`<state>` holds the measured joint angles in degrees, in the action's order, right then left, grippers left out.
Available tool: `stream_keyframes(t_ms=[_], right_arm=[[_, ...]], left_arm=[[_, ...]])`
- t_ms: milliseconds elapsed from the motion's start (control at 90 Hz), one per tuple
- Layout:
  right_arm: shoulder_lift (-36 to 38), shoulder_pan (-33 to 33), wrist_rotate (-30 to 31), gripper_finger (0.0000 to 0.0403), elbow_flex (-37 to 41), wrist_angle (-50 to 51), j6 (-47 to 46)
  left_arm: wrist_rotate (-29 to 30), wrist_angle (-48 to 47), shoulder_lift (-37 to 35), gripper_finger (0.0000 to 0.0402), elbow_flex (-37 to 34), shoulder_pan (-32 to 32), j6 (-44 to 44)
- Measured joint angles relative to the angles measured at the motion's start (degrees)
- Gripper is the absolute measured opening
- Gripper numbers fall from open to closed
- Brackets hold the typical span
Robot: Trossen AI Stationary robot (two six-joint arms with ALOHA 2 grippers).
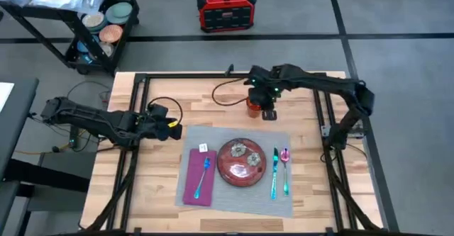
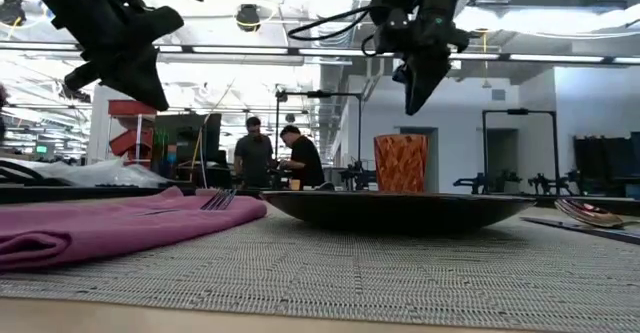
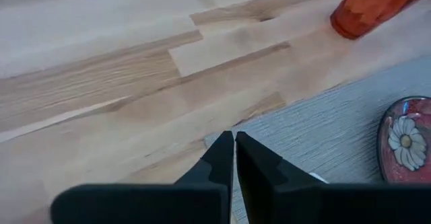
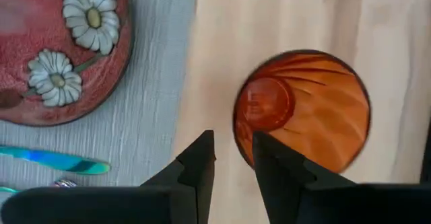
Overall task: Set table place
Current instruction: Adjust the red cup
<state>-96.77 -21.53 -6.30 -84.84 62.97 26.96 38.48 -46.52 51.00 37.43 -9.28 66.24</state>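
My right pincer (image 4: 232,160) hangs above the orange tumbler (image 4: 302,109), looking straight down into it, its two fingers partly open with a clear gap between them and nothing held. The tumbler stands upright on bare wood just beyond the far edge of the grey placemat (image 1: 213,138), toward the far middle of the surface (image 1: 312,165).

The placemat lies toward the near edge of the surface, squarely between my arms. It looks a soft woven cloth, light and limp; I judge it would sag or fold if lifted by one corner, so sliding it by an edge would suit it better than lifting it. The tumbler looks like ribbed glass: stiff, probably slippery and breakable. I would open wide and take it across the wall, or over the rim with one finger inside.

On the mat lie a purple napkin (image 1: 193,179) with a fork, a red flowered plate (image 1: 242,162), then a knife and a spoon. My left pincer (image 3: 234,160) waits closed and empty over the mat's far-left corner.
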Motion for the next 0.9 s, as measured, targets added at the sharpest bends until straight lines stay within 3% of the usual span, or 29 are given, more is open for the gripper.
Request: stream_keyframes(t_ms=[633,900], right_arm=[[-5.1,-0.8,0.9,0.0086,3.7,-2.4,1.3],[-3.6,-1.6,5.6,0.0041,4.4,-3.5,0.1]], left_arm=[[-0.2,-0.6,0.0,0.0,0.0,0.0,-1.9],[-0.2,-1.8,0.0,0.0,0.0,0.0,-2.0]])
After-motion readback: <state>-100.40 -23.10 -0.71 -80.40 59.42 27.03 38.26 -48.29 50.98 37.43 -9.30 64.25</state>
